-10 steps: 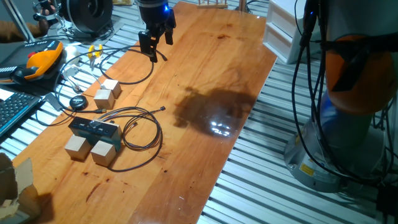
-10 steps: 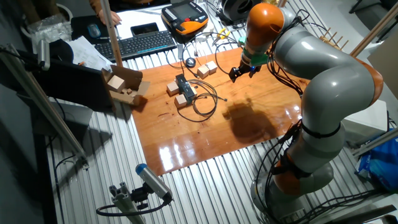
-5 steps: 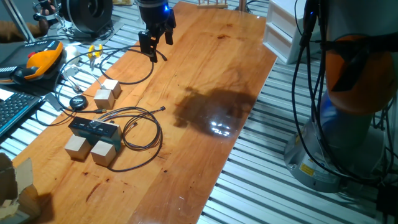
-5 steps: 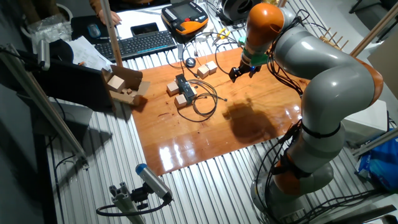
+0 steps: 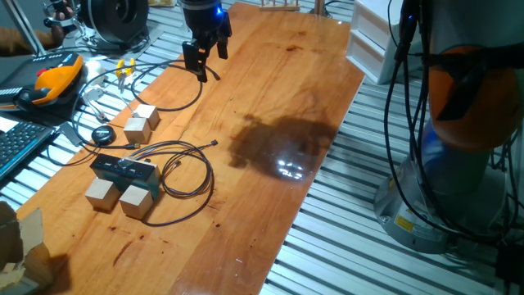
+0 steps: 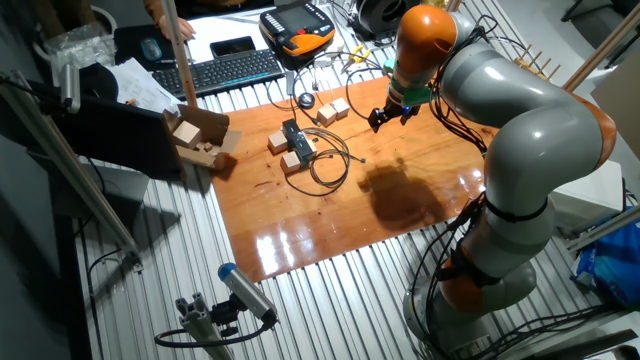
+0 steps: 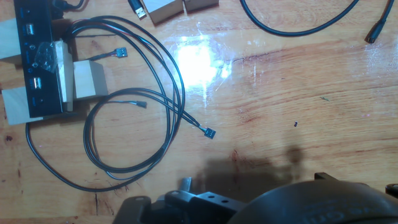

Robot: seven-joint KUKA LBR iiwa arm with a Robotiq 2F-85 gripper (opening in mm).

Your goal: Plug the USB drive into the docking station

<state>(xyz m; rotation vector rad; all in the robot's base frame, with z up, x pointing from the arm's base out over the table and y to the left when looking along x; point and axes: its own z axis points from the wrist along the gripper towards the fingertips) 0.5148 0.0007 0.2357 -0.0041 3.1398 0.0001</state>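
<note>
We see the pincer (image 5: 203, 54) hanging above the bench's (image 5: 270, 98) far end, well apart from the docking station (image 5: 124, 170) lying between wooden cubes (image 5: 119, 197); it is open and empty.

Wooden tabletop (image 5: 270, 90), glossy, bright lamp glare (image 5: 291, 170) on it well off from the end effector. Ribbed metal bench (image 5: 344, 238) all round the board. Beyond the end effector: keyboard (image 6: 228, 70), orange pendant (image 5: 53, 78), cardboard box (image 6: 195, 140) further out.
</note>
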